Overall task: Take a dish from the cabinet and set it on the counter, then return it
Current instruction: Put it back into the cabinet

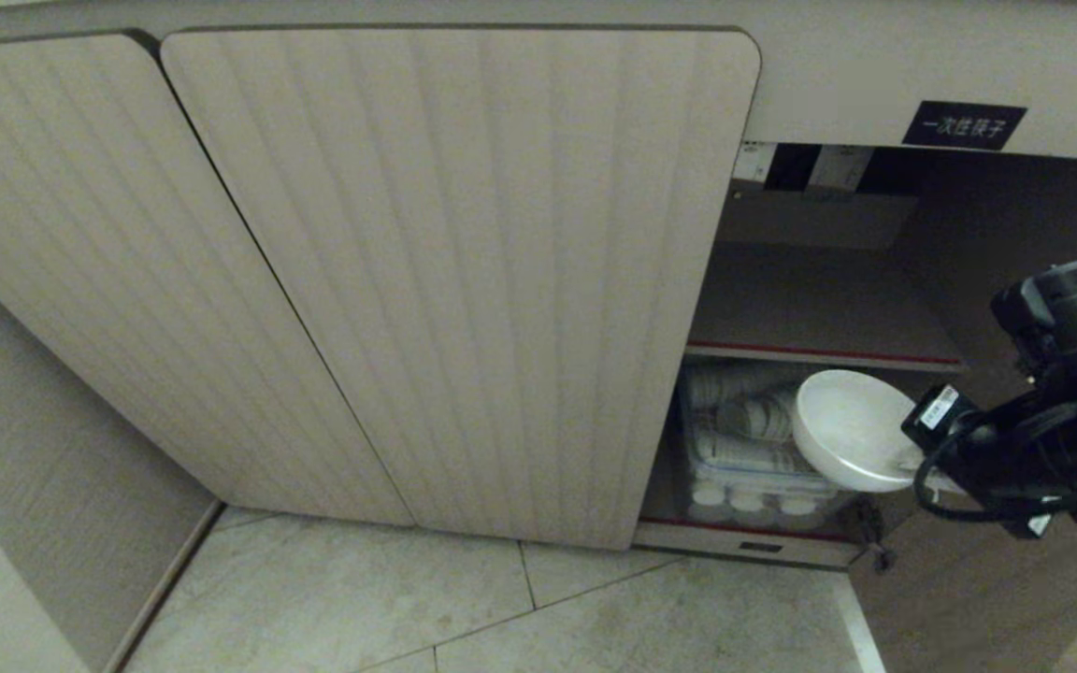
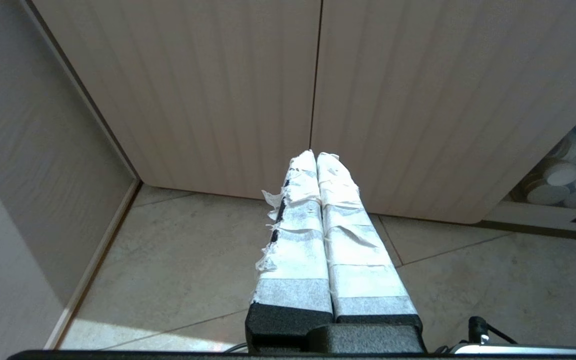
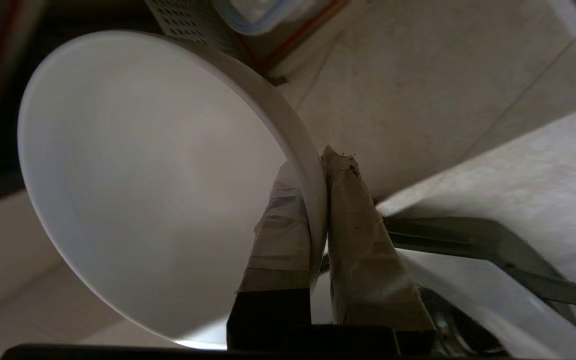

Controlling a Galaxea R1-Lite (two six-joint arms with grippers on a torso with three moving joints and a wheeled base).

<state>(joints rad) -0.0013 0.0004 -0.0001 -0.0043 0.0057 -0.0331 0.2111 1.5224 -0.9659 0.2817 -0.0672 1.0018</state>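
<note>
Left claw (image 2: 318,160) hangs pressed closed, empty, before the shut doors. At four o'clock, the dish (image 1: 852,430) sits tilted at the cabinet (image 1: 819,318) opening, right claw (image 3: 318,200) pinching only its rim; it could slip or knock the red-edged shelf (image 1: 819,355).

You see the cabinet's (image 1: 464,280) lower shelf (image 1: 744,530) carrying stacked white cups (image 1: 744,505) in a clear container (image 1: 763,463).

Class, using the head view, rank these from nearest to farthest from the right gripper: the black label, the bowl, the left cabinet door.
1. Bowl: pinched by its rim in the right gripper, in front of the open cabinet bay.
2. Black label: above the opening, on the upper right.
3. Left cabinet door: shut, far left.
</note>
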